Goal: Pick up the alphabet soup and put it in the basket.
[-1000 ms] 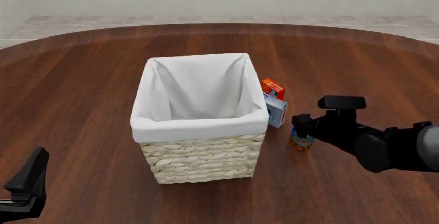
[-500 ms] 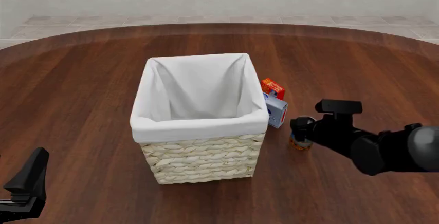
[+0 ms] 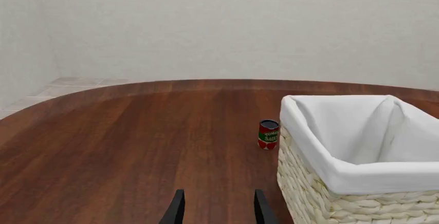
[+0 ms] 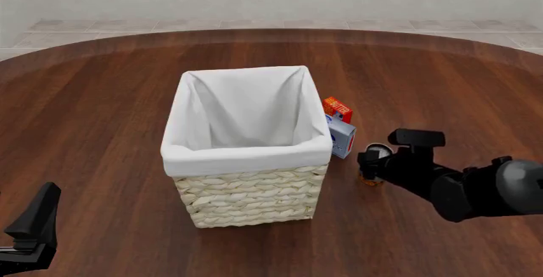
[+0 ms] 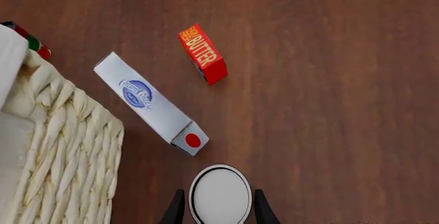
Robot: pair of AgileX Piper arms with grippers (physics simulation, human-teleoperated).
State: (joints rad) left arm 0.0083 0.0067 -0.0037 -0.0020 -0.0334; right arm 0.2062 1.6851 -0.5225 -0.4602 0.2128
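Note:
The alphabet soup [image 5: 219, 192] shows its silver-grey top in the right wrist view, standing on the table between the two dark fingers [image 5: 176, 207] of my right gripper [image 5: 218, 211]. The jaws straddle the can, open. From the front, the right gripper [image 4: 373, 164] hangs low over the can [image 4: 376, 152], just right of the basket [image 4: 254, 194]. The basket is pale wicker with a white liner and nothing in it. My left gripper [image 4: 34, 223] rests open at the near left, far from both; its fingers [image 3: 177, 211] hold nothing.
An orange-red butter box [image 5: 203, 53] and a white-and-blue carton [image 5: 151, 103] lie between the can and the basket wall [image 5: 61, 147]. A small red can [image 3: 268, 134] stands behind the basket's far side.
My right gripper has come down and slightly closer in, lowering around the alphabet soup. The left arm has not moved.

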